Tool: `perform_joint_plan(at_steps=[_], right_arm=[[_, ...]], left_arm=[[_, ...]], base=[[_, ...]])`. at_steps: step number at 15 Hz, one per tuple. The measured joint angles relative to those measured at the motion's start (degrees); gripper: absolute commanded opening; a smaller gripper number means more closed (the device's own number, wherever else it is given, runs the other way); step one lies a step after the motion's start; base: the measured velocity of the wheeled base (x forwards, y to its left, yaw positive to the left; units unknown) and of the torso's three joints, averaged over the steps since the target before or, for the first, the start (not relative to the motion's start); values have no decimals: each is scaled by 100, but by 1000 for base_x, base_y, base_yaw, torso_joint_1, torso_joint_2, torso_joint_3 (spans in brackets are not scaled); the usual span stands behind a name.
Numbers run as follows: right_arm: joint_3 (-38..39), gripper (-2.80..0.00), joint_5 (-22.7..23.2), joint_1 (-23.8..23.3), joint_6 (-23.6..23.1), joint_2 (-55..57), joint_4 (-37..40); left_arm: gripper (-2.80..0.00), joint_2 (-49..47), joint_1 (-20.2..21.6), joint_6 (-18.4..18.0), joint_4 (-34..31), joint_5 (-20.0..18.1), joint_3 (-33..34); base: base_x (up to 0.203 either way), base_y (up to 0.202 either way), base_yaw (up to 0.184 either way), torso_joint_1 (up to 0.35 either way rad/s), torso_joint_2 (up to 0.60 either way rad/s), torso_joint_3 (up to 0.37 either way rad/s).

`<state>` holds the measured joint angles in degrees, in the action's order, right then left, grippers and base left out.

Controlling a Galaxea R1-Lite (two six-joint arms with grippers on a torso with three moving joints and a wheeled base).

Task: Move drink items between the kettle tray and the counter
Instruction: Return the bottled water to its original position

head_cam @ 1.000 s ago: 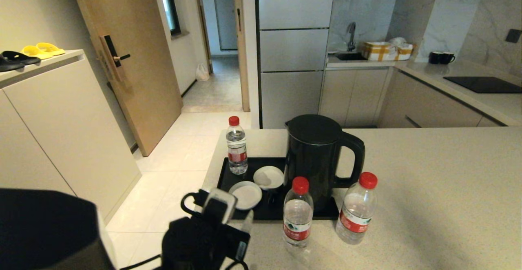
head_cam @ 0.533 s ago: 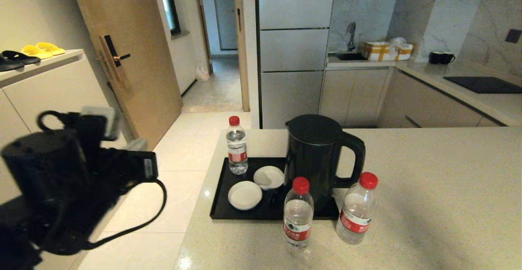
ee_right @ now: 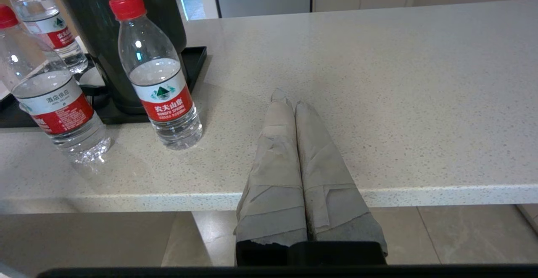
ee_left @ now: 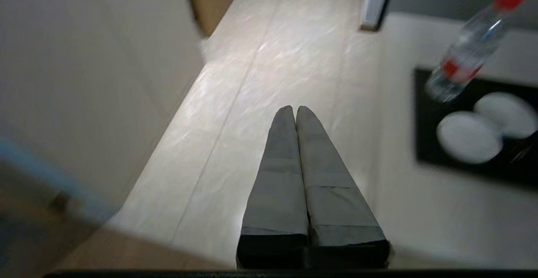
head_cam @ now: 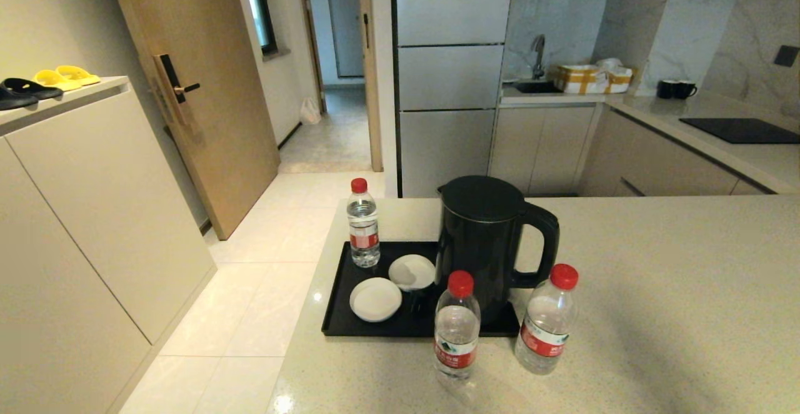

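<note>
Three red-capped water bottles stand upright. One bottle [head_cam: 363, 224] [ee_left: 466, 51] is on the black kettle tray's [head_cam: 340, 314] far left corner. The other two bottles [head_cam: 457, 326] [head_cam: 548, 320] stand on the beige counter [head_cam: 675, 289] just in front of the tray, also visible in the right wrist view as one bottle [ee_right: 159, 76] and another [ee_right: 46, 93]. My left gripper [ee_left: 295, 111] is shut and empty, out over the floor left of the counter. My right gripper [ee_right: 289, 101] is shut and empty, low at the counter's near edge, right of the bottles. Neither arm shows in the head view.
A black kettle [head_cam: 490, 239] stands on the tray's right half, with two white-lidded cups [head_cam: 375, 298] [head_cam: 412, 272] beside it. A cream cabinet [head_cam: 94, 201] with slippers [head_cam: 44, 79] is to the left, across a strip of tiled floor [head_cam: 250, 314]. A black hob [head_cam: 740, 129] lies far right.
My left arm swung from the counter's front left corner out to the left and has left the head view. Bottles, kettle and cups have not moved.
</note>
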<state>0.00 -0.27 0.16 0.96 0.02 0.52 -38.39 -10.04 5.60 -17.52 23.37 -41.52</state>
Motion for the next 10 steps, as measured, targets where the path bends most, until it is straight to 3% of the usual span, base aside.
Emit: perform_joint_plan(at_steps=[3,5,6,9,10], right_arm=[[0,-280,2,0,2,0,0],[0,-280,0,0,2,0,-1],[0,-280,2,0,2,0,0],[0,-280,2,0,4,0,-4],[0,-280,0,0,5,0,0]], left_arm=[[-280,1333,272,115,-1805,-15,-137],[-280,1846,361,657,-2786,-68,-219],[-280,1983,449,849,-3062,-154,-298],[-280,2198,1201,810,-3474,-728,-533],[-280,2268,1268,881,-3570,-962,-496]], base=[[0,0,0,0,0,0],[0,0,0,0,0,0],[0,0,0,0,0,0],[0,0,0,0,0,0],[0,0,0,0,0,0]])
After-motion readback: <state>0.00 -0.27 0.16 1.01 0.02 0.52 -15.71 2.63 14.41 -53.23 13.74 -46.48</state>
